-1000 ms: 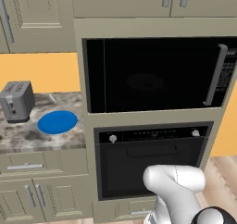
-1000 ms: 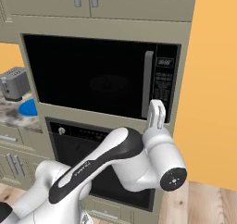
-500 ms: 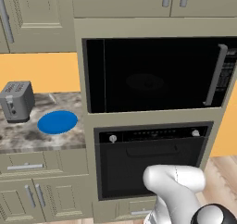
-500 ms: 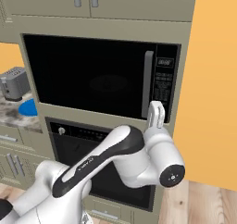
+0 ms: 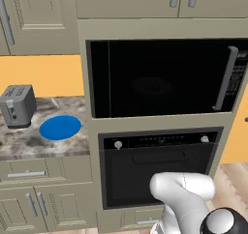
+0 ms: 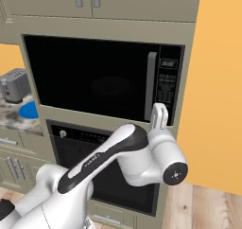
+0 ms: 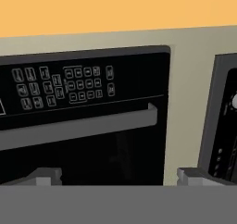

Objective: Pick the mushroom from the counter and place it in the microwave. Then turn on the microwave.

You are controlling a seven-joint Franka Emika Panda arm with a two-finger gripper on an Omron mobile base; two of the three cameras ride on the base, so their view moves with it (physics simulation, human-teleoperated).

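The microwave point(image 5: 155, 78) point(image 6: 94, 76) is a wide black box built into the beige cabinet wall, and its dark glass door is shut. Its grey bar handle point(image 6: 151, 86) point(image 7: 78, 126) runs beside the keypad point(image 6: 166, 88) point(image 7: 60, 86). My gripper point(image 6: 159, 110) point(image 7: 119, 176) hovers just in front of the microwave's lower right corner, below the handle's end. It is open and holds nothing. In the rolled hand view the handle lies sideways. The speckled counter point(image 5: 29, 141) lies at the left. The mushroom is out of view.
A blue round plate point(image 5: 60, 127) and a grey toaster point(image 5: 17, 105) sit on the counter. A black oven point(image 5: 160, 165) point(image 6: 75, 143) with knobs sits directly under the microwave. An orange wall point(image 6: 217, 81) stands to the right of the cabinet column.
The arm's wrist joint has edged up slightly. The gripper stays by the microwave's lower right corner, still open.
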